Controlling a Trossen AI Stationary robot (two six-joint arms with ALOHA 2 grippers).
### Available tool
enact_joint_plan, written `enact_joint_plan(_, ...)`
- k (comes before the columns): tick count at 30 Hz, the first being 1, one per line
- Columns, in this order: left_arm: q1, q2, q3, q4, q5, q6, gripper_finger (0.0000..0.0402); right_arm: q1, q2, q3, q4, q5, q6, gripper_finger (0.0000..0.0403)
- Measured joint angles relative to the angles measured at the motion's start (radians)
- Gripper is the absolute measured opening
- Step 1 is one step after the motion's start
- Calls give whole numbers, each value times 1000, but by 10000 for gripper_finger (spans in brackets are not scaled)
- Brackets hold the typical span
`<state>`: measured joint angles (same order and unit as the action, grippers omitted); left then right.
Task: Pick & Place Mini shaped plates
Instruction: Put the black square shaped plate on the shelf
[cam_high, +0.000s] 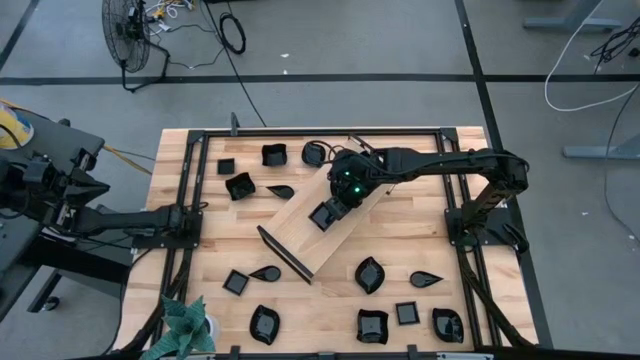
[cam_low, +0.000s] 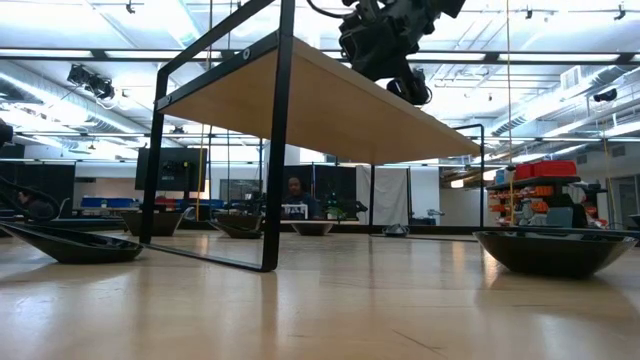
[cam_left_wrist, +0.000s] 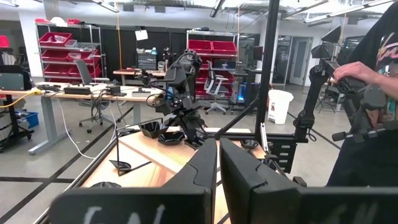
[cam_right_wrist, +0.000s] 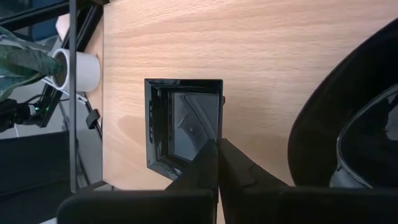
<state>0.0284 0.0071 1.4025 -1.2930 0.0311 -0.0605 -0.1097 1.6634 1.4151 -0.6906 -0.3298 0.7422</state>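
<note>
Right wrist view: closed jaws pinch a glossy black square plate (cam_right_wrist: 184, 124) by its rim.

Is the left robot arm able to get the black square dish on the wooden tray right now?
Probably not. The left gripper waits at the table's left edge, and the right gripper sits shut on the small glossy black square dish on the long light-wood tray, blocking it.
</note>
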Motion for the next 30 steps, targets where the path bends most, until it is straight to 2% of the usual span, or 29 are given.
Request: enact_joint_plan(30,0,0,0,0,0,0,25,22,4,0,2,49,-61,0)
